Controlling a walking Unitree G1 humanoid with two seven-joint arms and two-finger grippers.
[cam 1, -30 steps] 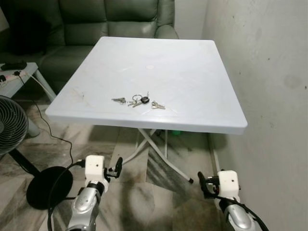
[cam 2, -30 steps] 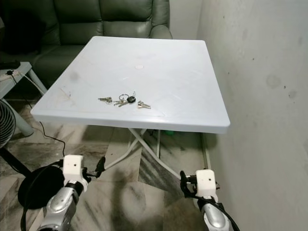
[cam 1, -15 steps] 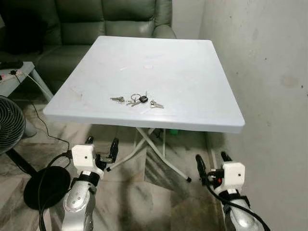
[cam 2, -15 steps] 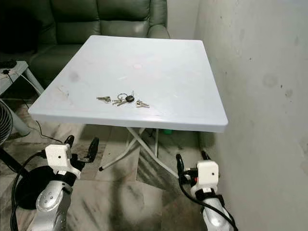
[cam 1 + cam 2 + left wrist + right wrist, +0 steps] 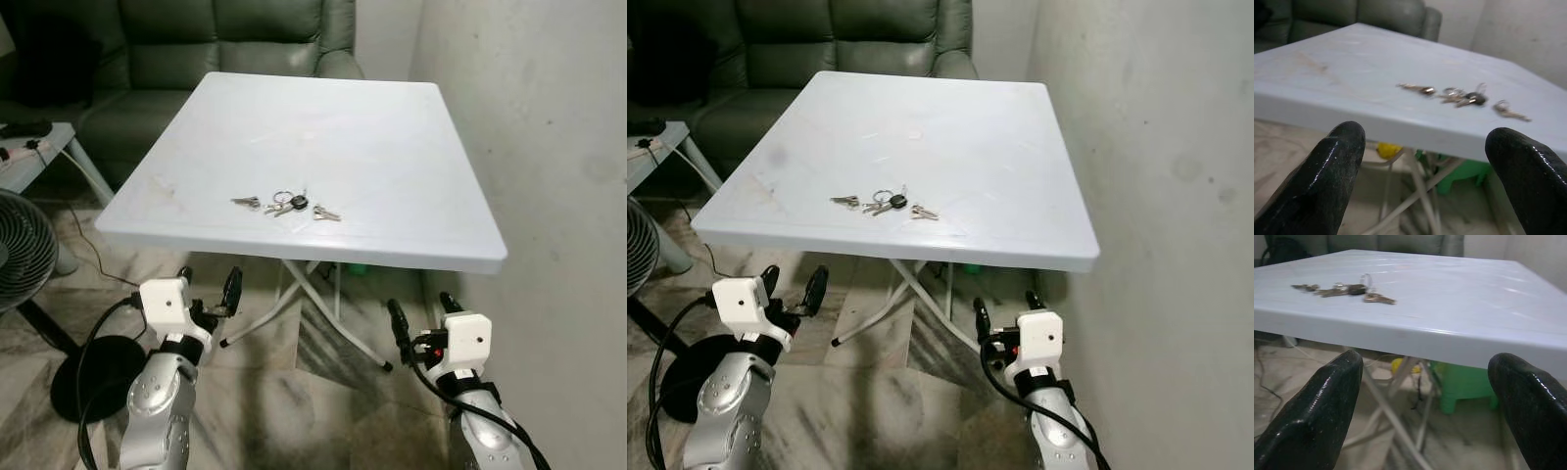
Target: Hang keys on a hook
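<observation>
A bunch of keys (image 5: 286, 206) with a ring and a black fob lies spread on the white folding table (image 5: 294, 250), near its front edge. Both grippers are held in front of that edge at about tabletop height, pointing roughly level toward it. My left gripper (image 5: 209, 284) is open with nothing between its fingers. In the left wrist view the keys (image 5: 1464, 97) lie beyond the open gripper (image 5: 1425, 161). My right gripper (image 5: 421, 311) is also open with nothing in it. Its wrist view has the keys (image 5: 1347, 290) off to one side on the tabletop.
A bare wall (image 5: 549, 147) runs close along the table's right side. A green sofa (image 5: 225, 39) stands behind the table. On the left are a fan (image 5: 20, 250), its black base (image 5: 93, 377) and a small side table (image 5: 39, 147) with cables. Crossed legs (image 5: 313, 304) fill the space under the table.
Both arms have come up, and their grippers now sit higher, in front of the table's front edge. The keys have not moved.
</observation>
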